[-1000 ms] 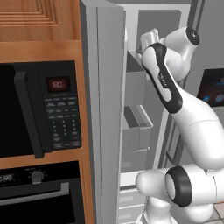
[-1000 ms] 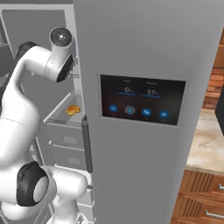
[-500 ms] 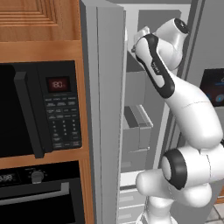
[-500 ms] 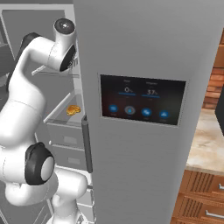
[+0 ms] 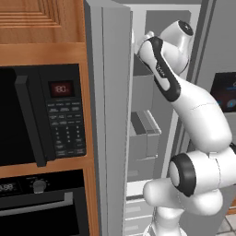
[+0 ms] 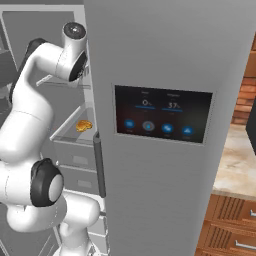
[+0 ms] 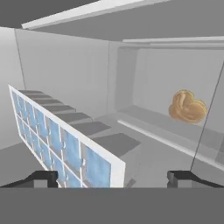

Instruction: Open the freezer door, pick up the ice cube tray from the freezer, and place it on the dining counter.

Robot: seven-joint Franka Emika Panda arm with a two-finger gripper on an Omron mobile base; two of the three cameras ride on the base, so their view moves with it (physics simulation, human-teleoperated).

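Hand view looks straight into the white inside of the freezer (image 7: 144, 83), and the two dark fingers (image 7: 43, 178) stand wide apart at the bottom of the picture with the near end of the ice cube tray showing between them. The ice cube tray (image 7: 61, 140) sits in front of them toward the left, a white frame with two rows of pale blue cubes, running away from the camera at a slant; its near end lies about midway between the two fingertips, though I cannot tell whether it touches them. Behind the white frame a row of the tray's own grey cups (image 7: 83, 124) steps back. Off to the right a small golden-brown lump of food (image 7: 187, 106) rests on a pale ledge, well apart from the tray.

From the left base view, the freezer door (image 5: 113, 115) is swung open, showing its grey edge, and the white arm (image 5: 184, 97) bends up and reaches into the upper part of the compartment. Grey bins (image 5: 145, 133) hang on the inner side below the arm's elbow. To the left of the door stand a black microwave (image 5: 41, 115) set in wooden cabinetry and a dark oven (image 5: 41, 207) beneath it.

From the right base view, the other grey door carries a dark touchscreen (image 6: 162, 115), and the same golden lump (image 6: 84, 125) lies on a clear shelf beside the arm.
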